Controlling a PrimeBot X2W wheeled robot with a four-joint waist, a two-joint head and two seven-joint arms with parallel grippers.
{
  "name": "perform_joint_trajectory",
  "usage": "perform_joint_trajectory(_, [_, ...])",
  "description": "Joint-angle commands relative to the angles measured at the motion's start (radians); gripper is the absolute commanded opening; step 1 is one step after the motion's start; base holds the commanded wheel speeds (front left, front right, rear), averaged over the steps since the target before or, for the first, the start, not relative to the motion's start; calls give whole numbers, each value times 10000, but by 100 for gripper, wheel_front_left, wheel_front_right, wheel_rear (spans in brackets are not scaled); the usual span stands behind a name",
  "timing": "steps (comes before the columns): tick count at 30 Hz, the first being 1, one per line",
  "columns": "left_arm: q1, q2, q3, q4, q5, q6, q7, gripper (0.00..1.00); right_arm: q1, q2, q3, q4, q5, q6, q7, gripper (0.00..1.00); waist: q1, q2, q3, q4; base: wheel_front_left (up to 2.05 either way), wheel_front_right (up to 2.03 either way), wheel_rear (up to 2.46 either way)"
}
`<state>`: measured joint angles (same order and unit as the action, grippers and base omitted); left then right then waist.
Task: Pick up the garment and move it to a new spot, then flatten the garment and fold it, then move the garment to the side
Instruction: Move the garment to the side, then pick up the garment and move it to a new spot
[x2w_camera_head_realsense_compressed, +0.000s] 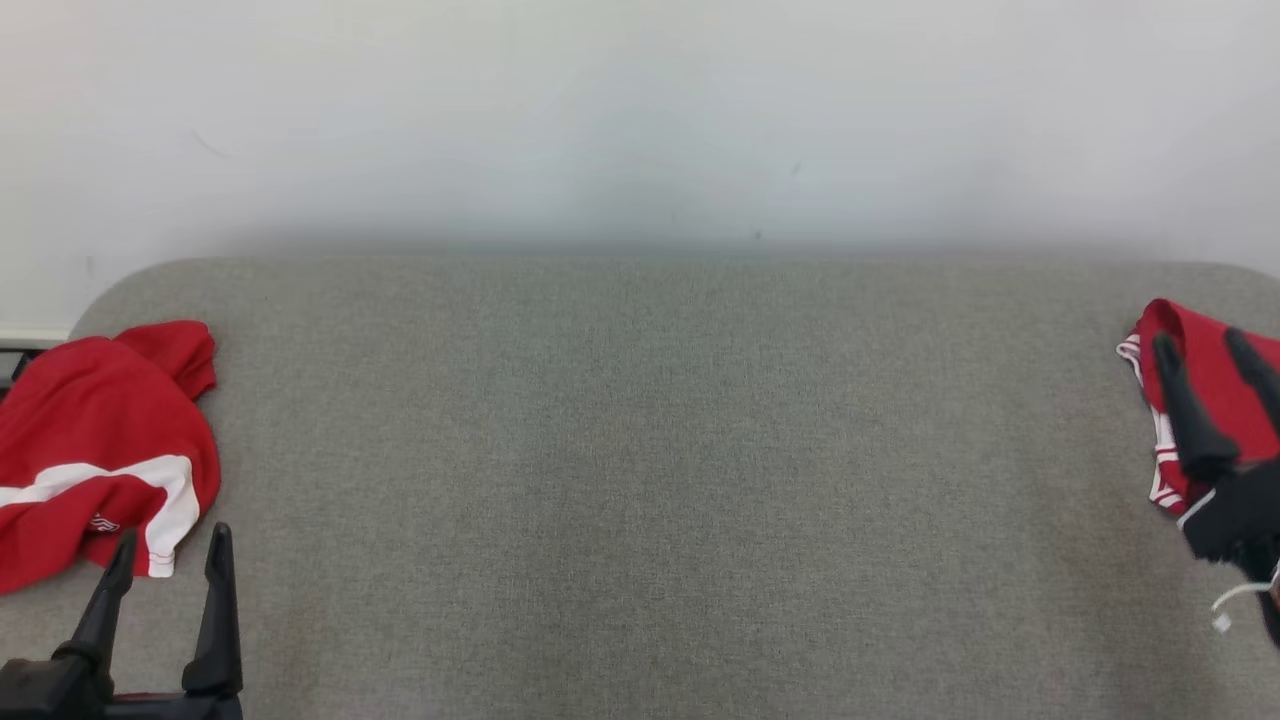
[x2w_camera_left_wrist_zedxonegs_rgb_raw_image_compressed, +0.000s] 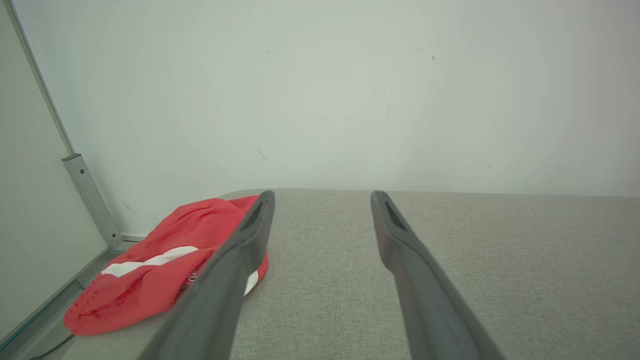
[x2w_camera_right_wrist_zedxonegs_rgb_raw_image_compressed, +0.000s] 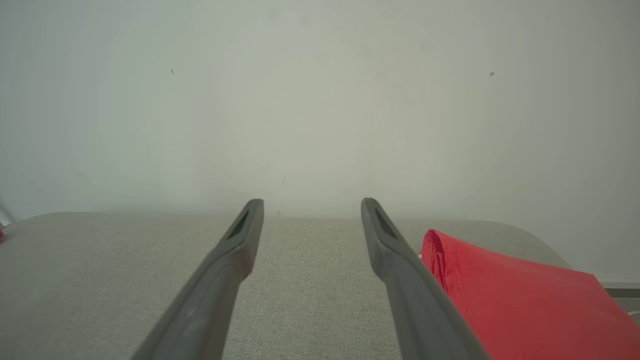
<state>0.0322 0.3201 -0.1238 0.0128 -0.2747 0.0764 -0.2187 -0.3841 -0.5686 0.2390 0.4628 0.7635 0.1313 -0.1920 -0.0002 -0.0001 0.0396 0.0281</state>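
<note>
Left gripper (x2w_camera_head_realsense_compressed: 172, 537) hung open, empty, just beside the crumpled red garment (x2w_camera_head_realsense_compressed: 90, 440) at the worktop's (x2w_camera_head_realsense_compressed: 640, 450) left edge. Right gripper (x2w_camera_head_realsense_compressed: 1198, 340) was open, empty, by a folded red garment (x2w_camera_head_realsense_compressed: 1222, 395) at the right edge. Risk: the crumpled piece overhung the edge, so a shallow pinch might drag it off. Small white mark (x2w_camera_head_realsense_compressed: 101, 522) near its stripe (x2w_camera_head_realsense_compressed: 60, 480) was unreadable.

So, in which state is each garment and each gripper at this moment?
Left garment: crumpled in a heap, not held.
Right garment: folded, lying flat, not held.
Left gripper: open, holding nothing.
Right gripper: open, holding nothing.
</note>
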Motion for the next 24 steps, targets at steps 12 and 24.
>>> perform_joint_trajectory(12, [611,236,125,-218,-117,300,383,100,2537,2058,-2324,-2003,-1851,-10,1132,100,2,1,-750,-262,0,0,0])
perform_joint_trajectory(24, [858,347,109,-356,-251,389,512,100,3789,3435,-3769,-3956,-3937,-10,1786,100,2,1,-965,-418,0,0,0])
